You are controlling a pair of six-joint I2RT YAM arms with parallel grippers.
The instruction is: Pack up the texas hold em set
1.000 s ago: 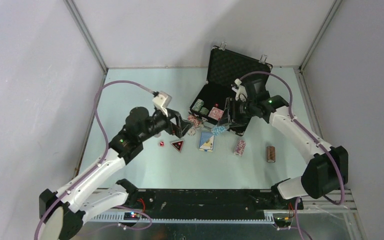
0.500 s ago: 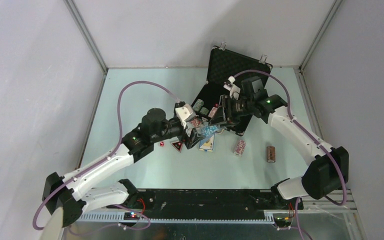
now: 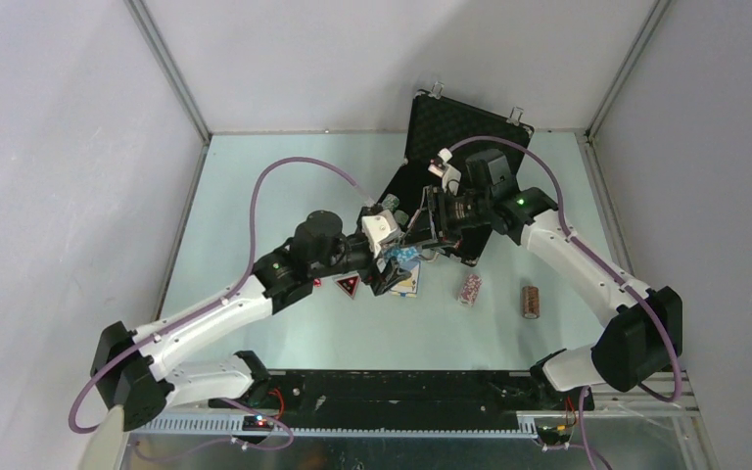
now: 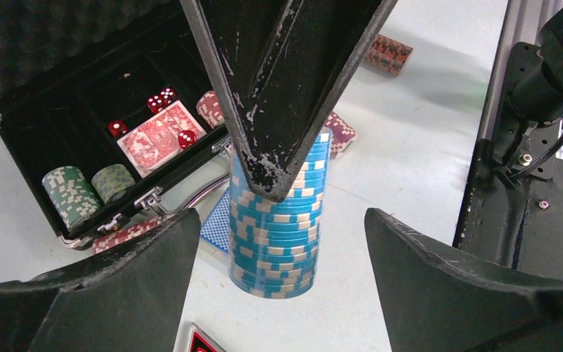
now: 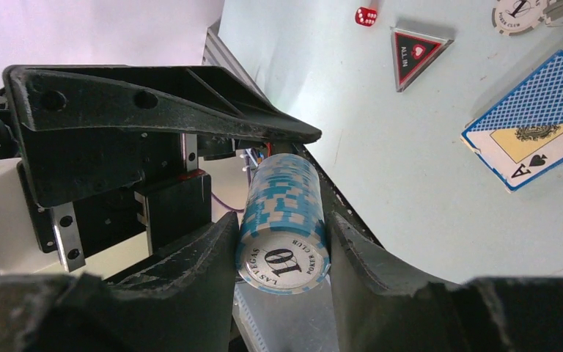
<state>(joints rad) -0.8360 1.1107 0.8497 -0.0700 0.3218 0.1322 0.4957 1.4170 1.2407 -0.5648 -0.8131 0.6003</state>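
Chips lay nearest: a red-and-white stack (image 3: 469, 288) tipped on its side on the pale green table (image 3: 274, 186), and a darker brownish stack (image 3: 530, 301) toppled off to its right. Left of them sat the flat black triangle (image 5: 418, 53) with its red border, a tiny red die (image 5: 366, 15) and the round white button (image 5: 517, 11). The blue deck (image 5: 539, 117) showed a latticed back and an ace of spades.

And just above that deck, the meeting! The right gripper (image 5: 282, 220) pinched the blue chip stack (image 4: 278, 235), a ribbed blue-and-cream cylinder with a "10" on its end, both scuffed black fingers pressed to its sides. The left gripper (image 4: 280, 218) stood spread wide around the same stack, a gap on either side, touching nothing. The stack's lower end hung well clear of the table.

Beyond, the black briefcase (image 4: 37, 51) lay open, with bumpy foam in the lid and silver latches (image 4: 146, 199) on the front wall. Inside were two green stacks (image 4: 70, 194), the red deck (image 4: 160, 139) with small red dice (image 4: 163, 97) on and beside it, and one more red-and-white roll (image 4: 212, 106).

A second before, the left arm had hung back over the triangle, well clear of the stack. It had since swung in, while the right gripper had brought the stack leftward from the case's front edge.
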